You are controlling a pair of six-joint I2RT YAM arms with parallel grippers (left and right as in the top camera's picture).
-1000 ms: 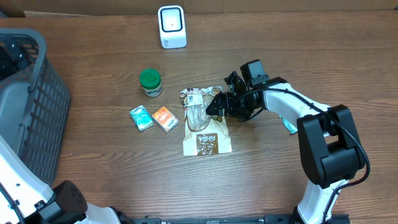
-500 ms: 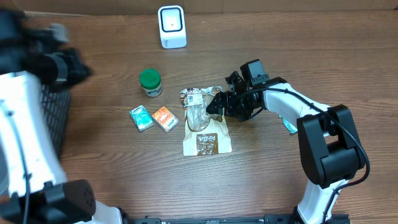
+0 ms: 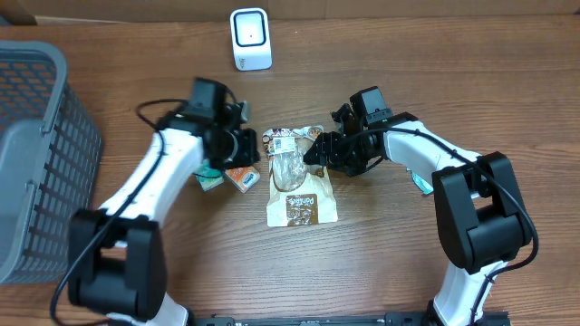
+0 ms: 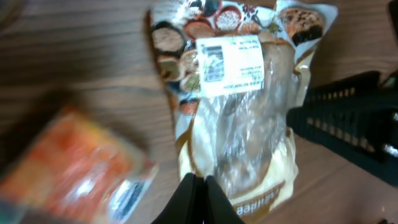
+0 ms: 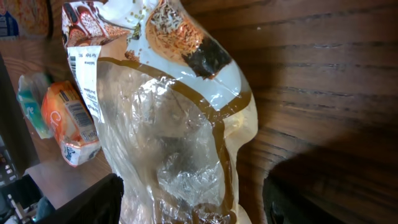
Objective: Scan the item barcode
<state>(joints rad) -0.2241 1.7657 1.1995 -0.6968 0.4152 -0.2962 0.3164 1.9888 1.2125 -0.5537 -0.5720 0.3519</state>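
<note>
A clear-windowed snack bag lies flat on the table, its white barcode label at the far end, face up. My right gripper is at the bag's right edge. In the right wrist view its two dark fingers stand wide apart with the bag between them, so it is open. My left gripper hovers just left of the bag's top. Its fingertips are pressed together with nothing held, right by the bag's edge. The white scanner stands at the back.
An orange packet and a teal packet lie left of the bag, partly under my left arm. A grey basket fills the left side. My right gripper's black body shows close by in the left wrist view.
My left arm has swung in from the far left to the bag's left side, and its jaws have shut. The right gripper has stayed at the bag, its jaws narrowing a little.
</note>
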